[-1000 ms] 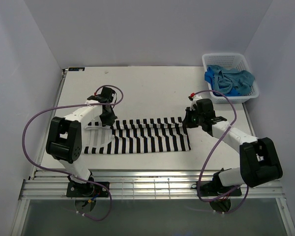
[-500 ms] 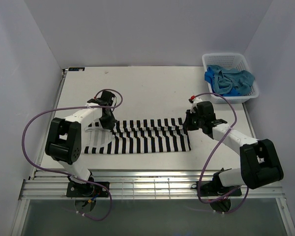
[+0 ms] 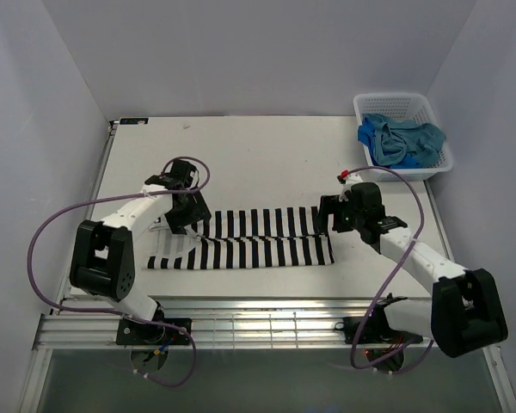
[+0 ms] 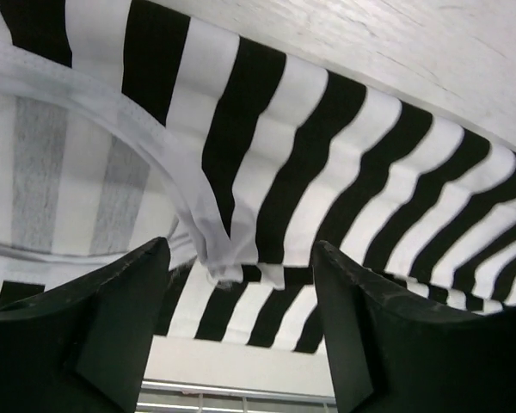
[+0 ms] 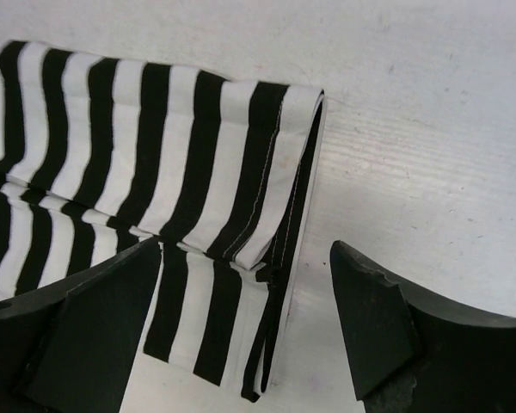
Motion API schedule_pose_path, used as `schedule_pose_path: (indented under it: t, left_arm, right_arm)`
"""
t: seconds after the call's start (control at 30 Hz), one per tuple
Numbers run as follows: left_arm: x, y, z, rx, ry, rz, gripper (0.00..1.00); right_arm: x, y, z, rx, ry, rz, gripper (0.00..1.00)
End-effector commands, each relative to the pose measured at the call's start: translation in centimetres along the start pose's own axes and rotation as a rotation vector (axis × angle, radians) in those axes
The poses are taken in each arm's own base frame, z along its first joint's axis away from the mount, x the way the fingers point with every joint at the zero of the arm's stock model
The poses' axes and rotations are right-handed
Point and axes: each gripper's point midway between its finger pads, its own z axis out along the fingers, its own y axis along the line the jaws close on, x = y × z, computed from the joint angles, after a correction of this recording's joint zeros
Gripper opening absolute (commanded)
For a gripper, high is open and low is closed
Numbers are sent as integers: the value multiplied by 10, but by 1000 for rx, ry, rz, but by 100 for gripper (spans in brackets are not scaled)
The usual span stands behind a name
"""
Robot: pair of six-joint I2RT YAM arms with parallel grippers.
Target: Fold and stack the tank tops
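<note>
Both grippers have let go of the striped top (image 3: 258,241) since a moment ago and have pulled back a little. On the left, the left gripper (image 4: 239,258) has its fingers spread wide just over the strap end of the top, and it holds nothing. In the middle, the striped top lies flat on the table (image 3: 258,155) as a long band, and I think it is folded over once. On the right, the right gripper (image 5: 245,258) is wide too and holds nothing, just above the hem end. Far off in the back right corner sits the white basket (image 3: 396,101), with the blue tops (image 3: 402,140) bunched up inside. So the job looks only just begun: one top is partly folded and likely needs more folds, and the blue ones are not yet folded or stacked
</note>
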Motion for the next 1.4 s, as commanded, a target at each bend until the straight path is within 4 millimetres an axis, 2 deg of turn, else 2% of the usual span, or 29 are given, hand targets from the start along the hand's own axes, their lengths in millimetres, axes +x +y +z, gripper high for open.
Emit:
schedule_pose_path:
  t: [0.0,0.1,0.13,0.23,0.27,0.3,0.37,0.43,0.47,0.5,0.63,0.77,0.8,0.83,0.93,0.97,1.03,1.07,1.13,1.17,1.2,1.23,1.27,1.3,1.37]
  left_arm:
    - [-10,-16,-42,108,-60,-15,80]
    - [-11,-25,-51,148,-57,-19,89]
    - [-13,-29,-48,148,-49,-17,93]
    - [-13,-40,-40,141,-28,-9,97]
    - [-12,-51,-40,172,-6,-3,98]
    - [-8,-55,-31,160,13,7,98]
    - [-9,-66,-26,183,20,11,98]
    - [-6,-69,-14,175,42,7,98]
    - [-6,-71,-10,177,46,4,98]
    - [-2,-69,-2,162,67,0,98]
    - [20,-54,22,100,137,-38,98]
    - [31,-45,39,50,175,-62,98]
    - [30,-44,42,39,172,-63,98]
    - [27,-47,44,40,169,-63,98]
    - [24,-50,56,27,178,-54,98]
    - [20,-56,62,27,181,-42,98]
    - [15,-67,69,53,194,-25,98]
    - [9,-80,76,70,193,-5,98]
    - [5,-98,83,95,190,57,98]
    - [-3,-123,79,134,155,102,98]
    - [2,-130,92,121,170,130,98]
    - [1,-139,95,129,170,165,98]
    - [4,-151,97,139,170,189,98]
    - [-3,-168,106,160,162,197,98]
    - [-3,-188,112,194,168,231,98]
  right_arm:
    - [-29,6,-26,0,-115,-11,86]
    - [-42,19,-38,-59,-166,-19,98]
    - [-45,26,-40,-93,-171,-17,90]
    - [-48,40,-36,-168,-157,-21,90]
    - [-48,45,-30,-186,-135,-29,90]
    - [-48,50,-26,-206,-120,-35,90]
    - [-47,59,-12,-229,-76,-57,90]
    - [-46,65,-3,-248,-48,-71,90]
    - [-38,67,8,-254,-6,-71,90]
    - [-43,70,12,-268,-4,-72,90]
    - [-35,66,36,-260,49,-59,90]
    - [-5,60,54,-252,150,-22,90]
    - [2,61,53,-266,169,-13,90]
    - [19,58,52,-262,202,7,90]
    - [35,57,44,-261,206,40,90]
    - [49,56,37,-258,218,53,90]
    - [59,62,26,-270,215,51,90]
    - [79,60,21,-252,258,72,90]
    - [94,63,13,-240,277,73,90]
    - [107,71,5,-253,294,94,90]
    - [113,73,0,-251,303,112,90]
    - [109,77,-6,-252,272,125,90]
    - [120,79,-12,-238,301,137,90]
    - [131,76,-17,-197,324,182,90]
    - [131,88,-27,-237,303,185,90]
